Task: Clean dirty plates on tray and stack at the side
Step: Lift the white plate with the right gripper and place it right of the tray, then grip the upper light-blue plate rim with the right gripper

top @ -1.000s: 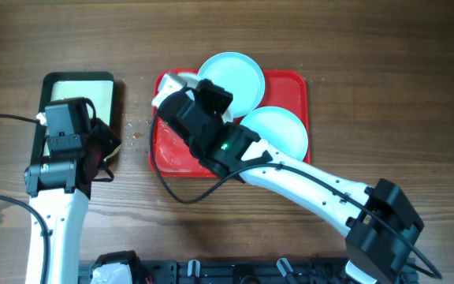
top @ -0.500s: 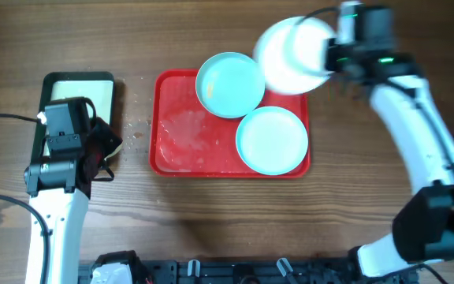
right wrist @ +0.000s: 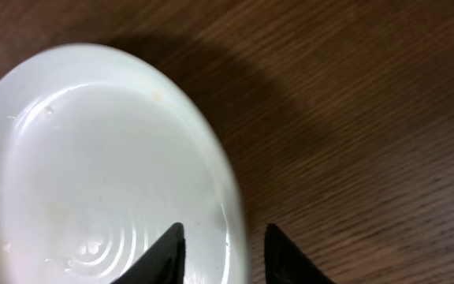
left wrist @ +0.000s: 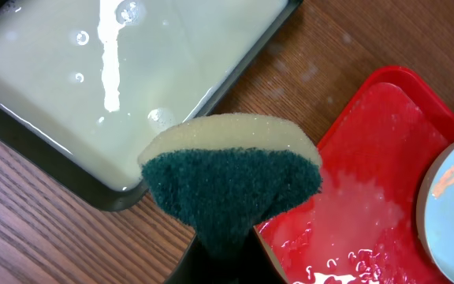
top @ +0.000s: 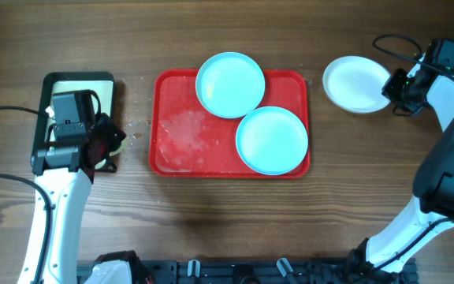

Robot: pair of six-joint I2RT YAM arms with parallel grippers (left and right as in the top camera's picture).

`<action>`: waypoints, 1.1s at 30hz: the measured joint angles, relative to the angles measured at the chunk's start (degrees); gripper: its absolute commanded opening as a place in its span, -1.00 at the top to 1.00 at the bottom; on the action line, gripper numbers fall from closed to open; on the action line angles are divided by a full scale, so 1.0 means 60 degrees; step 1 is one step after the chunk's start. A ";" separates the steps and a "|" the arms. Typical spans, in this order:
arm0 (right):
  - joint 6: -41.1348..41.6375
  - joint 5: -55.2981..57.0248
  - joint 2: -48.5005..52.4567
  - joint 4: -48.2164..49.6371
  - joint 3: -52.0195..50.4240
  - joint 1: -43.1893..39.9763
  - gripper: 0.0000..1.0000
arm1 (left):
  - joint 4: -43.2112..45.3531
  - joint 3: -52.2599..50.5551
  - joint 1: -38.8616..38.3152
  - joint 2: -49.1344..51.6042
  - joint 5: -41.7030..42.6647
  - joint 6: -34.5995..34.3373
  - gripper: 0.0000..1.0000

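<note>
1 white plate [right wrist: 93, 173], rim inside right tool [right wrist: 224, 230]

White tube links [top: 57, 229] are alternating with black joint housings [top: 446, 170] on both arms. Black cables [top: 6, 111] are trailing off the wrists. On the right gripper [right wrist: 221, 256], the fingertips [right wrist: 168, 256] are showing as matte black wedges.

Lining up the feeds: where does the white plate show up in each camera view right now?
Overhead: white plate at the upper right on the table, right of the red tray, with the right gripper at its rim.
Left wrist: not in it; that view shows the sponge and a tray corner.
Right wrist: fills the left side, rim between the fingers.
Shared landmark: the dark wood table, seen in all three.
</note>
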 measured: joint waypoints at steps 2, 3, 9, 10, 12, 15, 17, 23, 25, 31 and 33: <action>-0.0284 -0.0474 0.0000 -0.0004 0.0000 0.0066 0.14 | 0.0033 0.0000 0.0000 0.0000 0.0011 0.0000 0.92; -0.0346 -0.0816 -0.0033 0.0036 0.0000 0.0142 0.09 | 0.0080 0.0000 0.0000 -0.0004 0.0033 0.0000 0.92; -0.0739 -0.2171 -0.1096 0.0652 0.0102 0.2386 -0.36 | 0.0288 0.0000 0.0000 0.0000 0.0929 0.0000 0.92; -0.0696 -0.2218 -0.1246 0.1020 0.0171 0.2936 -0.36 | 0.0291 0.0000 0.0000 0.0000 0.1035 0.0000 0.92; -0.0663 -0.2193 -0.1290 0.1701 0.0229 0.3869 -0.45 | 0.0324 -0.0007 0.0000 0.0000 0.1158 0.0000 0.92; -0.0630 -0.1825 -0.0976 0.2521 0.0266 0.5209 -0.51 | 0.0350 -0.0036 0.0000 0.0000 0.1308 0.0000 0.92; -0.0372 -0.1126 -0.0204 0.2524 0.0291 0.6047 -0.50 | 0.0357 -0.0036 0.0000 0.0000 0.1319 0.0000 0.92; 0.0710 0.0007 0.0590 0.2062 0.0291 0.6623 0.21 | 0.0357 -0.0036 0.0000 0.0000 0.1319 0.0000 0.92; 0.1162 0.0168 0.0590 0.1887 0.0288 0.6677 0.22 | 0.0412 -0.0036 0.0000 0.0000 0.1319 0.0000 0.92; 0.1570 0.0415 0.1038 0.2036 0.0291 0.6885 0.24 | 0.0499 -0.0036 0.0000 0.0000 0.1319 0.0000 0.92; 0.1599 0.0419 0.1184 0.2084 0.0299 0.6903 0.56 | 0.0503 -0.0036 0.0000 0.0000 0.1319 0.0000 0.92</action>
